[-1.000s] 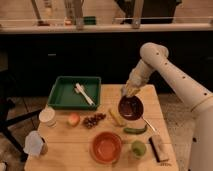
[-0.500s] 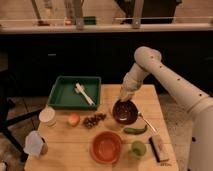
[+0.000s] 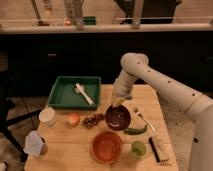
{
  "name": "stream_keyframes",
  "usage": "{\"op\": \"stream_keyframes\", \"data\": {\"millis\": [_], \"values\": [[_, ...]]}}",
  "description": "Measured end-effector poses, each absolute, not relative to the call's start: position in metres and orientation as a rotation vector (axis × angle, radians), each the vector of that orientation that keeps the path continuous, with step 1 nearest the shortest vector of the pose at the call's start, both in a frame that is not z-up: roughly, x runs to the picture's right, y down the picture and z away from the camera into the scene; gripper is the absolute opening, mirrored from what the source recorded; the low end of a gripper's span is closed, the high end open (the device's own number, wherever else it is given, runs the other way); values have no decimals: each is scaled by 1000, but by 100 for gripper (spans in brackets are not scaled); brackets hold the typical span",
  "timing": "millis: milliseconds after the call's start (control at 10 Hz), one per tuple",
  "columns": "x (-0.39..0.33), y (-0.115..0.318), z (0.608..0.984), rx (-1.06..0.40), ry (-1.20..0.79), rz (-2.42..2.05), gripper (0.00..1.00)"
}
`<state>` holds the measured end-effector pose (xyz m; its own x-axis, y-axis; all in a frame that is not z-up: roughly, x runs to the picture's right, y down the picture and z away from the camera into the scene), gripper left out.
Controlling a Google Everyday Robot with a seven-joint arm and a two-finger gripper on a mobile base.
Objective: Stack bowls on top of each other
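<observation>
My gripper (image 3: 119, 104) hangs over the middle of the wooden table and is shut on the far rim of the dark maroon bowl (image 3: 118, 117). That bowl is tilted toward the camera, its glossy inside showing, and it is held well above the table surface. The wider orange-red bowl (image 3: 106, 146) rests on the table nearer the front edge, slightly left of and below the maroon one. The two bowls are apart.
A green tray (image 3: 62, 95) with white utensils lies at the back left. Grapes (image 3: 92, 120), an orange fruit (image 3: 73, 119), a white-lidded jar (image 3: 47, 116), a green pepper (image 3: 135, 130), a fork (image 3: 142, 118), a small green cup (image 3: 138, 148) and a dark bar (image 3: 158, 148) surround the bowls.
The arm has carried the maroon bowl leftward and toward the front, closer to the orange-red bowl. The bowl now tips more toward the camera.
</observation>
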<state>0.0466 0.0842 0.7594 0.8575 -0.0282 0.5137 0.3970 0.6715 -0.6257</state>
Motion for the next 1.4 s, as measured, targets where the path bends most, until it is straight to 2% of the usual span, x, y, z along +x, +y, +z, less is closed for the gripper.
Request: {"op": "stream_keyframes", "data": {"millis": [500,1400], "values": [[31,103,760,-850,-501,-283,0],[14,130,738,-891,-559,-326,0]]}}
